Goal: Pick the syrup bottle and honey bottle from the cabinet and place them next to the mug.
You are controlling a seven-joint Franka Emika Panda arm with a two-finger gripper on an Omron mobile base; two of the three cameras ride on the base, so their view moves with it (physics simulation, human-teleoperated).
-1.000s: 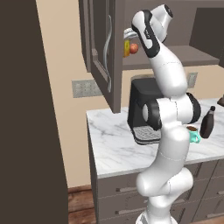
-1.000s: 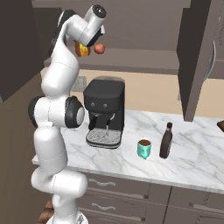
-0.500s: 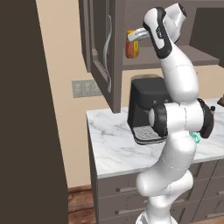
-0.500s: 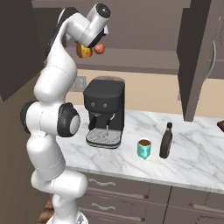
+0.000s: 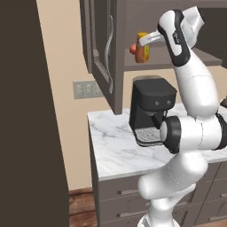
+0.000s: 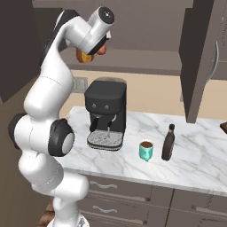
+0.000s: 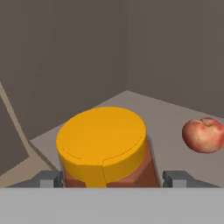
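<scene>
Arm is stretched up into the open cabinet (image 5: 116, 53), hand at the shelf. The gripper (image 7: 114, 178) sits around the honey bottle (image 7: 105, 148): in the hand view one finger stands on each side of the amber body, close against it, with the yellow top between and above them. The fingers hold the bottle.

Change over the last second: the wrist has swung round and the hand has drawn back with the honey bottle (image 5: 142, 47), which is on its way out of the cabinet. The bottle itself has moved along with the hand. A small red fruit (image 7: 202, 134) lies on the shelf beside it, apart, not touching.

Down on the surface (image 6: 133, 155), the syrup bottle (image 6: 168, 142) stands upright just beside the mug (image 6: 146, 150), both in front and to one side of the black coffee machine (image 6: 106, 113). Judgement: the syrup half of the task looks done; the honey bottle is the remaining item and this is the withdrawal step for it.

Next, as I judge it: keep hold, go on withdrawing without brushing the fruit or the cabinet door, then carry down to the free spot near the mug. The bottle's rounded body may slip if gripped too high.
</scene>
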